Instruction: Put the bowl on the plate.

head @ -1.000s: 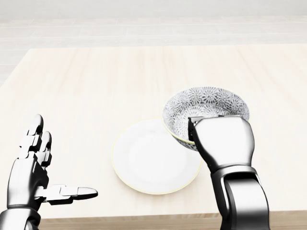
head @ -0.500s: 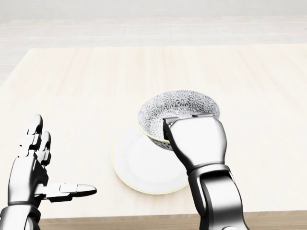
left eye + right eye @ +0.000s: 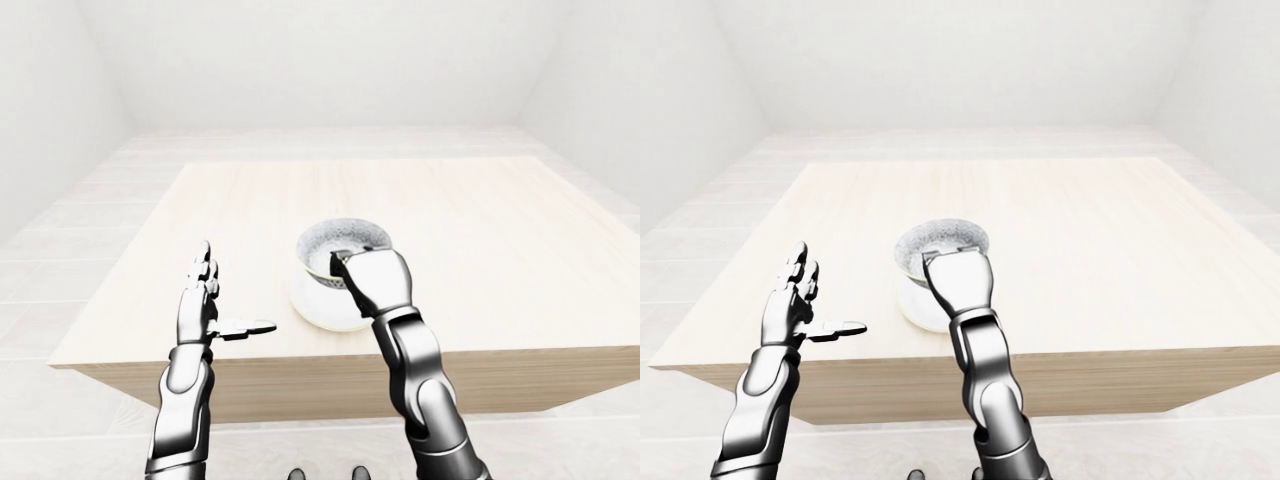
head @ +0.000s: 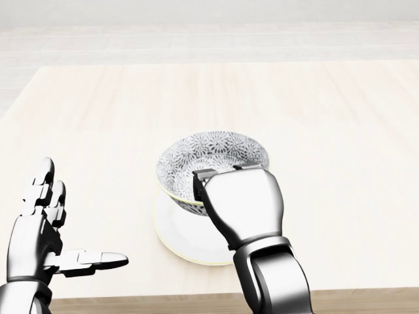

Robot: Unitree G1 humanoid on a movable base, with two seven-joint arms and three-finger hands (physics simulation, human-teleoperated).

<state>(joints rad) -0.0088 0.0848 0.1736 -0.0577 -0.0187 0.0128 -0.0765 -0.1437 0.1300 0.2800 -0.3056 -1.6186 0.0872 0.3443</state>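
Observation:
A patterned grey-and-white bowl (image 4: 209, 160) hangs over the white plate (image 4: 180, 232) in the head view, covering most of it. My right hand (image 4: 209, 180) is shut on the bowl's near rim, its back hiding that side of the bowl. Whether the bowl touches the plate I cannot tell. My left hand (image 4: 55, 235) stands open at the lower left, fingers up and thumb pointing right, holding nothing and well apart from the plate.
A light wooden table (image 3: 470, 215) carries the plate near its bottom edge. White tiled floor (image 3: 60, 255) surrounds the table, and pale walls stand beyond it.
My right hand has carried the bowl leftward, from beside the plate's right rim to over the plate's middle. The left hand has barely moved.

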